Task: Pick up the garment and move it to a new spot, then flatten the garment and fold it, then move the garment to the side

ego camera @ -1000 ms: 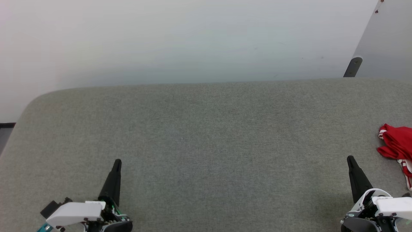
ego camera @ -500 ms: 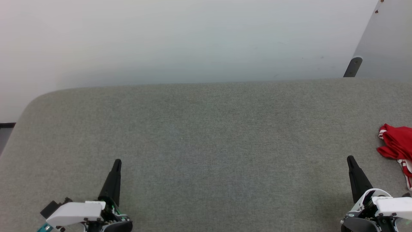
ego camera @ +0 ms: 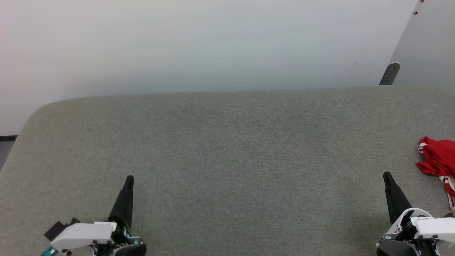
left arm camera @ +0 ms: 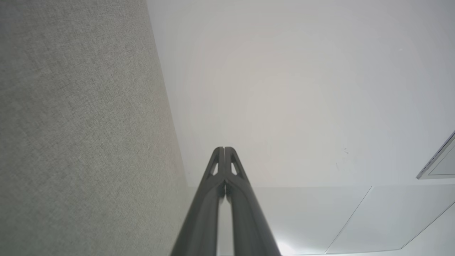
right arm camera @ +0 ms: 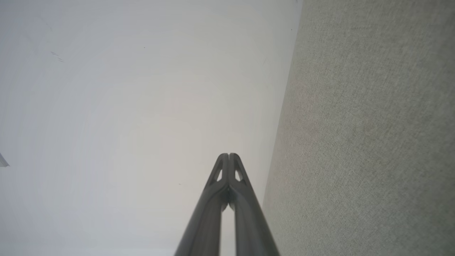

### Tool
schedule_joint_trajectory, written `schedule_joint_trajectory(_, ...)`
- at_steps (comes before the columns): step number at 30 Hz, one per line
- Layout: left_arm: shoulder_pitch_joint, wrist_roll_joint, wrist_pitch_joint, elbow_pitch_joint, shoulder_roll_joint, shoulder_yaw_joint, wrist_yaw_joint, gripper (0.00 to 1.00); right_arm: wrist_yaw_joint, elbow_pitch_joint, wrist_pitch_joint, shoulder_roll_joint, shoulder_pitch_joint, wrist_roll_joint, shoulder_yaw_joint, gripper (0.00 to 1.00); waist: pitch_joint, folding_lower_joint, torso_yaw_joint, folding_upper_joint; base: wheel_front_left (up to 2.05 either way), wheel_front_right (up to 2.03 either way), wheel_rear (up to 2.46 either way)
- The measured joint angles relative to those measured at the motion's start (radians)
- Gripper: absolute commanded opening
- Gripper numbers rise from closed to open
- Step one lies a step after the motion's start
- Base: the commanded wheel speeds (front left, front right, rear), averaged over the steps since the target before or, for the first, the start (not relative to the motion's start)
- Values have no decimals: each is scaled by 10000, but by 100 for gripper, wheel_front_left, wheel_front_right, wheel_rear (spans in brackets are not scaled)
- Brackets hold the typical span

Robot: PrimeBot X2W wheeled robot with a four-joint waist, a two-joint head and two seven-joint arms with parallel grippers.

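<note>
We see the small crumpled red garment (ego camera: 438, 160) with white-and-red striped trim lying on the wide grey fabric-covered surface (ego camera: 227, 142), at that surface's right side, where the head view's edge cuts it off. Our left end effector (ego camera: 129, 179), its two long dark fingers pressed together with nothing between them, points across the surface's near left part. Our right end effector (ego camera: 386, 175), likewise closed and empty, is over the surface's near right part, near the garment yet apart from it.
</note>
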Motion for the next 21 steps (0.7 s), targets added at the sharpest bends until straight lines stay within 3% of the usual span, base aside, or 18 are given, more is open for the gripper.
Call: schedule_joint_trajectory(21, -4, 13, 35, 2, -17, 25, 0, 0, 0, 0, 2, 2, 0, 0, -6, 0, 0, 0, 0, 0, 0, 0, 0)
